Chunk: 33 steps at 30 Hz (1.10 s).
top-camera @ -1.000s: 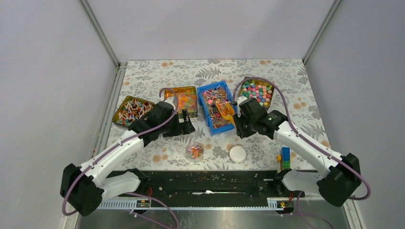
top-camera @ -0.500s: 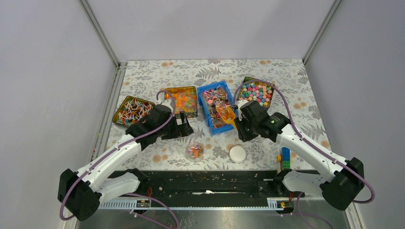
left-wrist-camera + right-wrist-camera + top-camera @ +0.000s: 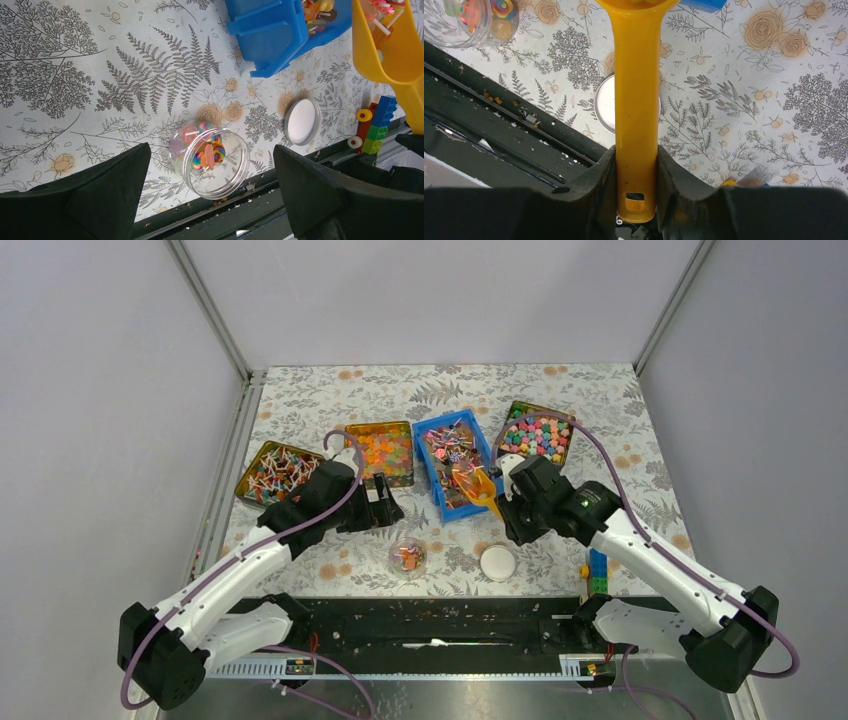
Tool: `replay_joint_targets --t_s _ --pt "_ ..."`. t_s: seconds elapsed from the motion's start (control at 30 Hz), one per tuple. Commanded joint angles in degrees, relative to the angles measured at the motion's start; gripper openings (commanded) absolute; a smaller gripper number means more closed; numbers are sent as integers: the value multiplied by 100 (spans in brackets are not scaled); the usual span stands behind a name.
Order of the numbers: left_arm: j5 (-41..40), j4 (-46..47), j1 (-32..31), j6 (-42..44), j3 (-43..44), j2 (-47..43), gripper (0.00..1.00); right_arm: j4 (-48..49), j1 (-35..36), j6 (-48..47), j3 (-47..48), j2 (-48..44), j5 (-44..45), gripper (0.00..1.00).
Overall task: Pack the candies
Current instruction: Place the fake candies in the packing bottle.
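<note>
Right wrist view, your right pincer [image 3: 636, 165] pinches the scoop [image 3: 636, 75] handle, scoop over the blue bin [image 3: 428, 475] of candies [image 3: 452, 452], your left pincer [image 3: 210, 146] spread wide, jar [image 3: 215, 165] framed between its fingers.

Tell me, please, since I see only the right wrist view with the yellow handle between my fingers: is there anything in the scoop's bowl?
Observer: Yes. The left wrist view shows candies lying in the bowl of the scoop.
Operator: Thank you. Where is that bowl?
Observer: In the top view it hangs over the near right part of the blue bin.
Operator: And what is the left gripper doing?
Observer: The left gripper is open and empty, above the clear jar.
</note>
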Motion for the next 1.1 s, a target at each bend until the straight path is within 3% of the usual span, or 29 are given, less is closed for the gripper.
replay_joint_targets --t_s 0.0,1.07 --pt "-156 191 -8 54 -46 -160 97 -74 109 -95 238 -218 20 0" --pt "-546 124 -8 -118 -113 -503 97 -500 871 -272 486 -630 -515 0"
